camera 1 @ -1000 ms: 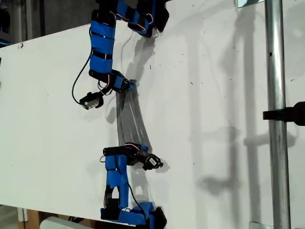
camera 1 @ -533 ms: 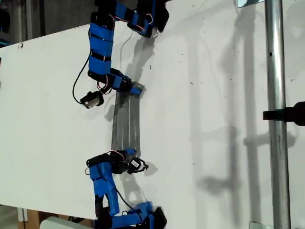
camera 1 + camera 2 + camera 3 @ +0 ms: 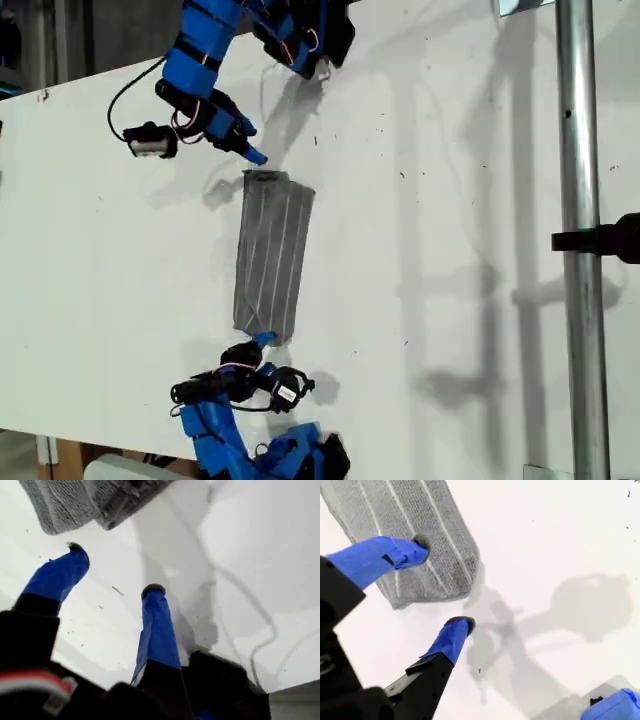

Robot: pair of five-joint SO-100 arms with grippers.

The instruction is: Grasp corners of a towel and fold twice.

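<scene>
The towel (image 3: 270, 255) lies flat on the white table (image 3: 450, 250) as a narrow folded grey strip with pale stripes. My first gripper (image 3: 248, 143) hovers open just off its upper end, touching nothing. In the first wrist view that thick, layered end of the towel (image 3: 65, 505) sits beyond the spread gripper (image 3: 115, 568). My second gripper (image 3: 258, 345) stands open at the lower end. In the second wrist view one fingertip (image 3: 417, 545) is over the towel (image 3: 420, 510) near a rounded corner (image 3: 465, 582), and the other fingertip (image 3: 462, 624) is over bare table.
A vertical metal pole (image 3: 578, 240) with a black clamp (image 3: 605, 240) stands at the exterior view's right. Both arm bases sit at the table's top and bottom edges in that view. The table's edge runs across the exterior view's top left.
Both grippers held the bunched towel between them a second ago. They have let go and drawn back from its ends, and the towel now lies flat as a strip.
</scene>
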